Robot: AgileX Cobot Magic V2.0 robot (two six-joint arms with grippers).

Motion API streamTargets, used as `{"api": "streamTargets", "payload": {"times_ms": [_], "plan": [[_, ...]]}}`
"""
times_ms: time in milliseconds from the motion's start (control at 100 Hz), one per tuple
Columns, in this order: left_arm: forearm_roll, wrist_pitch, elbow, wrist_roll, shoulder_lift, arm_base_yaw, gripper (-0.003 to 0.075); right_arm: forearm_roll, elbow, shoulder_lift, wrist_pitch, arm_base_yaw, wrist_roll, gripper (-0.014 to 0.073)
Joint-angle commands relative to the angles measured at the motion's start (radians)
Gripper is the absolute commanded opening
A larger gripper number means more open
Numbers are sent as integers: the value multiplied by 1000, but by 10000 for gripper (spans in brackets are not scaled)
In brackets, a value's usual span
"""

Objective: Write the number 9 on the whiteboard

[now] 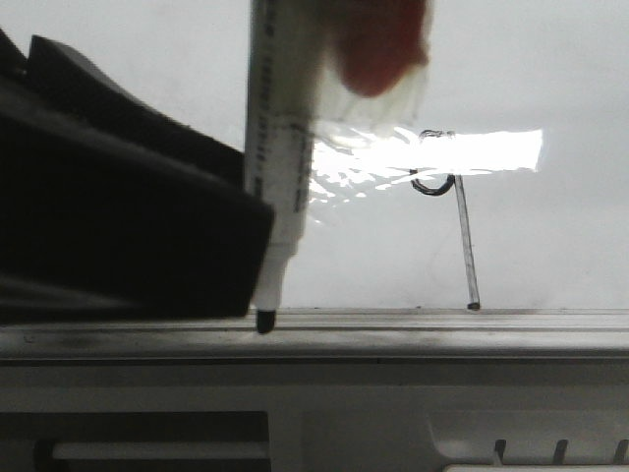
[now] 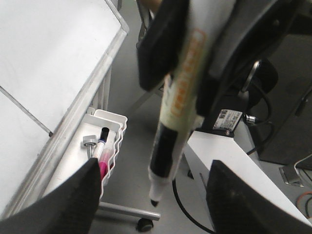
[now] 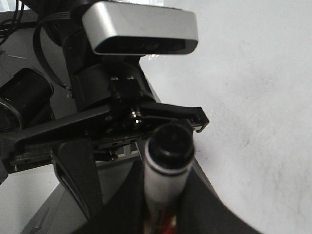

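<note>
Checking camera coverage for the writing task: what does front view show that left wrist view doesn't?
Only the front view shows the loop of the number 9, partly under the glare; its stem running down toward the rail shows in both. Only the left wrist view shows the white tray holding spare markers, plus the floor and the stand's caster. Both show the whiteboard and the marker pointing tip-down.

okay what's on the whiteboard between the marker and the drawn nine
In the front view, between the marker and the number 9 there is only bare whiteboard crossed by a bright glare; nothing else shows.
</note>
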Motion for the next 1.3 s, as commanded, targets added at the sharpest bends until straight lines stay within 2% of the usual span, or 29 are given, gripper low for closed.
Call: {"api": "streamTargets", "payload": {"times_ms": [0,210,470,540,610,780,1060,1110,1180,1290], "plan": [[-109,65,-29,35,-11,0,420,13,-37,5,-64,3,-11,-67],[-125,67,-29,40,-11,0,419,35,-37,29,-64,5,-11,-67],[-140,56,-29,40,-11,0,410,35,-37,46,-87,68,-11,-67],[-121,56,-29,38,-11,0,364,35,-37,49,-106,70,-11,-67],[-100,56,-29,38,-11,0,286,35,-37,53,-125,70,-11,-67],[-89,56,-29,38,-11,0,-19,50,-37,53,-130,70,-11,-67],[-96,56,-27,38,-11,0,-19,78,-37,53,-76,70,-11,-56],[-96,56,-26,38,-11,0,-18,85,-37,53,-73,70,-11,-20],[-96,56,-26,33,-11,0,-19,85,-37,53,-73,70,-11,94],[-96,62,-16,-36,-11,0,-19,87,-37,46,-93,70,-11,383]]}}
